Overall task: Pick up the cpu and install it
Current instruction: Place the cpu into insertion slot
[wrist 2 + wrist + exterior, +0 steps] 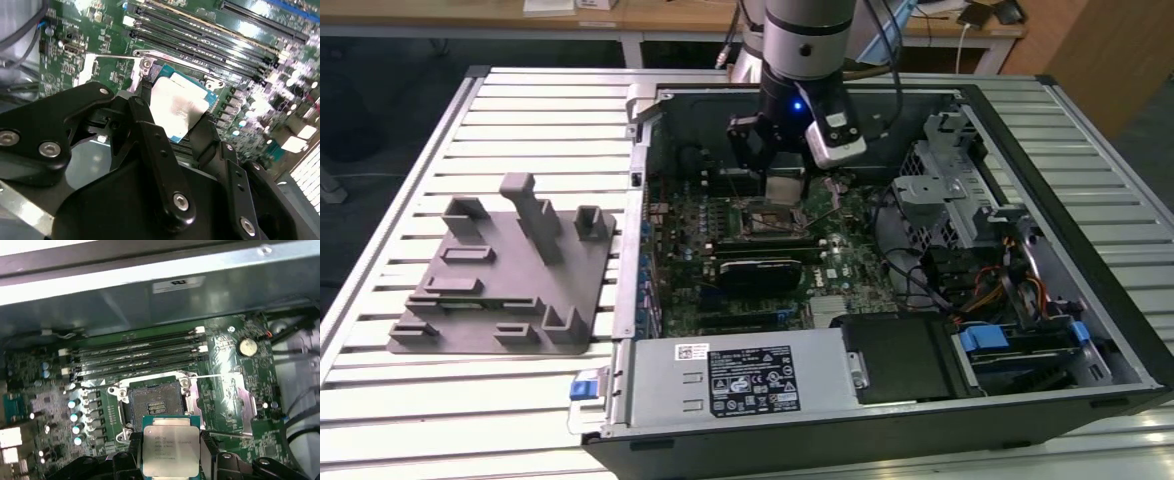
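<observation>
The cpu (169,449) is pinched between the two black fingers (134,452) of the gripper (175,111), its silver plate turned toward the wrist cameras. It is held off the open socket (154,401) and is not seated in it; how high above the socket it hangs cannot be judged. In the first wrist view the chip's near edge is cut off, and the fingers cover its two side edges. In the second wrist view the chip hides most of the socket, leaving a corner of the metal frame and the thin lever (117,57) showing. Long memory slots (135,352) run just beside the socket. In the exterior view the held chip masks the socket's far side inside the open computer case (1067,330). A grey fixture (507,265) lies well apart from the socket, on the slatted table (400,400).
</observation>
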Available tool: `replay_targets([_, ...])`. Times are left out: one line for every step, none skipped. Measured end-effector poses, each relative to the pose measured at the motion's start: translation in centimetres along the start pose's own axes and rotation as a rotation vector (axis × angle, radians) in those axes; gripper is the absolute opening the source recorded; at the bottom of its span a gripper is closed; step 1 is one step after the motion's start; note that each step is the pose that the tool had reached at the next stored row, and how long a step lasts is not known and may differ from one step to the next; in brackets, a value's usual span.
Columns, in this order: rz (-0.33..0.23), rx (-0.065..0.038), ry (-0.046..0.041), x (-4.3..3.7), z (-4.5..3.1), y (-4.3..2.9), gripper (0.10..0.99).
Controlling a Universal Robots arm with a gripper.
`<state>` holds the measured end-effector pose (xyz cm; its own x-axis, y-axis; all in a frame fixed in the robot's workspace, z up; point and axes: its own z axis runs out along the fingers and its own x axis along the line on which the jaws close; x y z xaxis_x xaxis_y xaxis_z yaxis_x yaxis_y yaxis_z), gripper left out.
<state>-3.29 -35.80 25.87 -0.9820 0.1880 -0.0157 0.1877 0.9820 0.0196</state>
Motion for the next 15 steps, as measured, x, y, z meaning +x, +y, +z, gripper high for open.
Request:
replay_targets([0.020,0.000,-0.0004,0.00,0.01,0.00,0.545])
replay_targets([0.038,0.001,-0.0007,0.00,0.02,0.00,0.545])
replay_targets([0.056,0.001,-0.0011,0.00,0.03,0.00,0.545])
replay_targets([0.074,0.001,-0.0014,0.00,0.04,0.00,0.545])
replay_targets([0.092,0.001,-0.0018,0.00,0.05,0.00,0.545])
replay_targets([0.110,0.002,-0.0021,0.00,0.06,0.00,0.545])
replay_targets([0.127,0.002,-0.0025,0.00,0.06,0.00,0.545])
replay_targets([0.146,0.002,-0.0028,0.00,0.07,0.00,0.545])
replay_targets([0.163,0.003,-0.0032,0.00,0.08,0.00,0.545])
replay_targets([0.183,0.003,-0.0036,0.00,0.10,0.00,0.545])
replay_targets([0.201,0.003,-0.0040,0.00,0.11,0.00,0.545])
replay_targets([0.219,0.003,-0.0043,0.00,0.12,0.00,0.545])
replay_targets([0.237,0.004,-0.0046,0.00,0.13,0.00,0.545])
replay_targets([0.255,0.004,-0.0050,0.00,0.14,0.00,0.545])
replay_targets([0.273,0.004,-0.0054,0.00,0.15,0.00,0.545])
